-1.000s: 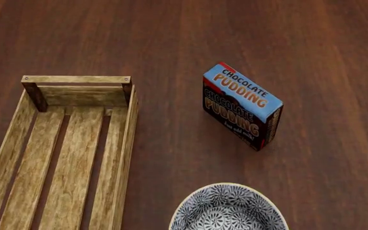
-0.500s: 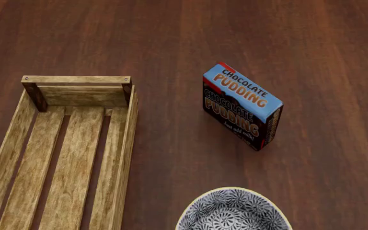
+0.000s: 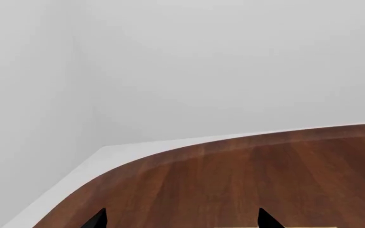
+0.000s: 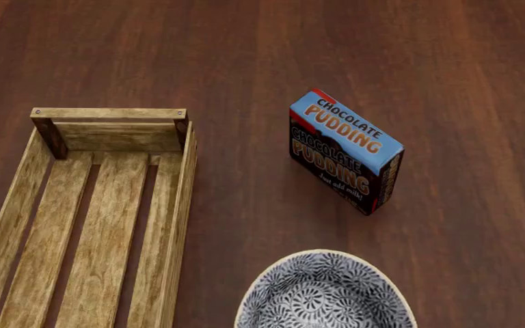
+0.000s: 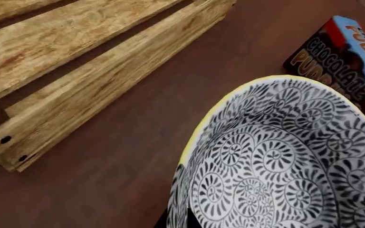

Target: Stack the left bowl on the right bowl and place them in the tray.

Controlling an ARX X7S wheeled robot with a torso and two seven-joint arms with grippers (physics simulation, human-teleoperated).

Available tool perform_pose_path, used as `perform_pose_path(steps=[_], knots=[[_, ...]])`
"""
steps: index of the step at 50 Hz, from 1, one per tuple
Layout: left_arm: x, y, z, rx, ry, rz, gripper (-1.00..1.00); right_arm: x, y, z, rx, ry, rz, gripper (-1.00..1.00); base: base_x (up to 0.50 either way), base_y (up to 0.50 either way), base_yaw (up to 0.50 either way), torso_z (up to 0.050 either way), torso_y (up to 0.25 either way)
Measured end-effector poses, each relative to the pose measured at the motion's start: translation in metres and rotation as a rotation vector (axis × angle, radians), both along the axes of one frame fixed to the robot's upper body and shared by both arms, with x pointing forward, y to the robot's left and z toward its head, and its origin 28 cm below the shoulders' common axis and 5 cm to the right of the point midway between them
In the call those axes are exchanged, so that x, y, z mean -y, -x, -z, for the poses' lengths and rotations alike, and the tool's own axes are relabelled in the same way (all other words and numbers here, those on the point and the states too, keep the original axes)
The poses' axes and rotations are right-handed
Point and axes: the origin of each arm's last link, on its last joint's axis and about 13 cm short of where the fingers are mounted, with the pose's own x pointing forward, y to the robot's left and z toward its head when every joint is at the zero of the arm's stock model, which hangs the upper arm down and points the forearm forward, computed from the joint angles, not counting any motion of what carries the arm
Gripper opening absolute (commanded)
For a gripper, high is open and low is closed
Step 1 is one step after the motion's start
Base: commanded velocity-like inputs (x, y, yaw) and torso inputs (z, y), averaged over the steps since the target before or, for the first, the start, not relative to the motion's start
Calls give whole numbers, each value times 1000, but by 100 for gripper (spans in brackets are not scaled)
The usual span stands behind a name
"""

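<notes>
At the lower centre of the head view, a patterned bowl (image 4: 325,292) is being seen only in part, its lower half cut off by the frame edge; it is being lifted by the right end effector. The tray (image 4: 89,219) is lying at the lower left of that view, apart from the bowl, with nothing showing on its visible slatted floor. A chocolate pudding box (image 4: 344,150) is standing right of centre, above the bowl in the frame and well clear of the tray.

In the right wrist view the bowl is filling the lower right, with the tray's plank side running across the upper left and the pudding box at the upper right. A dark part is showing under the bowl's rim at the bottom edge; the right end effector is holding the bowl.

In the left wrist view the left end effector (image 3: 181,221) is being shown as two dark fingertips (image 3: 266,220) spread apart at the bottom edge, nothing seen between them, above bench surface and a pale wall.
</notes>
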Motion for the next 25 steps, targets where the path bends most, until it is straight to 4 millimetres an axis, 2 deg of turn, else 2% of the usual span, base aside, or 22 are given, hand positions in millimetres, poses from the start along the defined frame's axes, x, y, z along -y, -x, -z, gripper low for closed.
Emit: perform_pose_path(steps=[16,25], knots=[[0,1,-1,3,1,0,100,4,9,-30,65,9,17,-100,0,0,0,0,0],[0,1,-2,7,1,2,100,12,16,-56,80,17,34,-100,0,0,0,0,0]])
